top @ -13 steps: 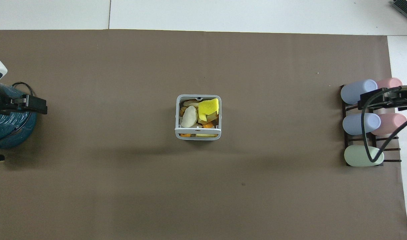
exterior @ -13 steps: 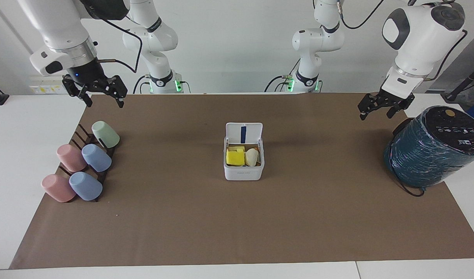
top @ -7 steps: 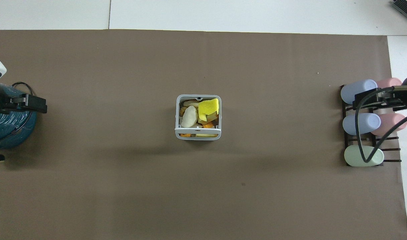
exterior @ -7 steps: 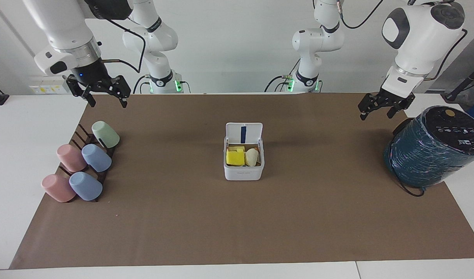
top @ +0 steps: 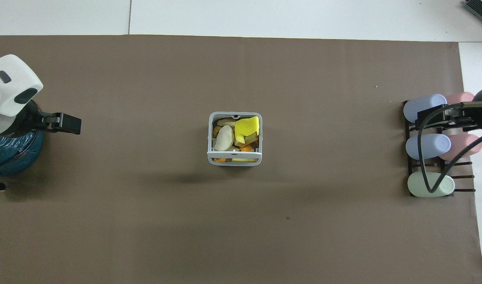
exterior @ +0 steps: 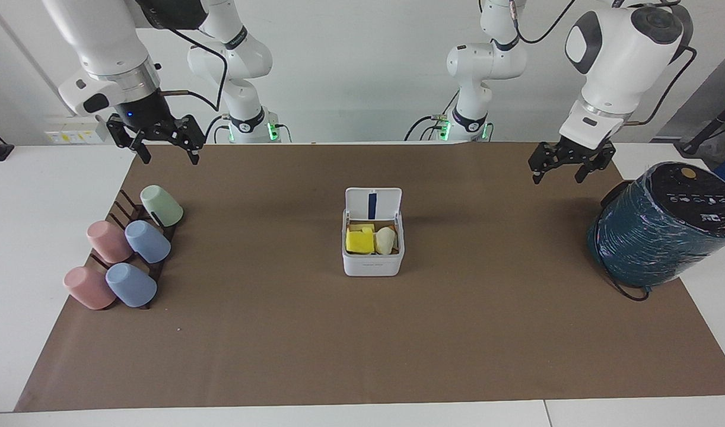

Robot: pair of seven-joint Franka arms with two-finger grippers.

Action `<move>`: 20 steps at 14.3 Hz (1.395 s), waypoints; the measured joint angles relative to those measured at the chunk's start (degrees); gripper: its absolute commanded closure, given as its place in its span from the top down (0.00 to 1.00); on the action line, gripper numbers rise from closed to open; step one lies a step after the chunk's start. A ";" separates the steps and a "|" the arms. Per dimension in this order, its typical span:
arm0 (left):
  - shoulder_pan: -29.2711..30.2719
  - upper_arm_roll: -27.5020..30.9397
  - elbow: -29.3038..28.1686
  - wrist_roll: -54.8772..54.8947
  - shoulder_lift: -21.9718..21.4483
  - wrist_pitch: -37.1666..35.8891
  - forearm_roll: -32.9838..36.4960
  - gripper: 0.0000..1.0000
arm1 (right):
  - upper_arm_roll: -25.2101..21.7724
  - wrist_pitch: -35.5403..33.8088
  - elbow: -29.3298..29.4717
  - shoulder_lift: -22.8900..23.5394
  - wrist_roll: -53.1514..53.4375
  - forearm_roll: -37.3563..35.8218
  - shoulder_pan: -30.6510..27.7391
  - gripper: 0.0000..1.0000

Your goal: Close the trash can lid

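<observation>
The trash can [exterior: 372, 265] is a small white square box near the middle of the brown mat, filled with yellow and cream scraps. Its lid [exterior: 373, 203] stands upright and open on the edge nearer to the robots, its blue strip showing. In the overhead view the trash can [top: 210, 136] shows its contents and the lid [top: 234, 152] is seen edge-on. My left gripper [exterior: 557, 177] is open and empty in the air beside the teal cylinder; it also shows in the overhead view [top: 72, 124]. My right gripper [exterior: 169, 157] is open and empty, over the cup rack in the overhead view [top: 425, 118].
A large teal-wrapped cylinder with a black top [exterior: 665, 228] stands at the left arm's end of the table, seen also from overhead [top: 8, 156]. A dark rack with several pastel cups [exterior: 128, 252] lies at the right arm's end [top: 428, 146].
My left gripper has moved away from the teal cylinder toward the table's middle. My right gripper has shifted slightly toward the middle. The trash can and its lid have not moved.
</observation>
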 measured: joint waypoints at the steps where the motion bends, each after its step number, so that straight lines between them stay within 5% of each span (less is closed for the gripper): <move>1: -1.29 -0.03 -0.78 -0.15 -0.19 1.25 0.00 1.00 | 0.00 0.00 0.00 0.00 0.00 0.00 0.00 1.00; 5: -8.85 -0.27 -5.99 -7.89 -2.10 4.79 0.00 0.00 | 0.00 0.00 0.00 0.00 0.00 0.00 0.00 1.00; 12: -22.67 -0.46 -15.37 -19.25 -4.27 15.84 -0.03 0.00 | -0.01 -0.05 0.00 0.00 0.00 0.00 0.00 1.00; 20: -32.70 -0.51 -16.58 -34.11 -2.75 24.85 -0.03 0.00 | -0.01 -0.05 -0.12 0.00 0.00 0.00 0.00 1.00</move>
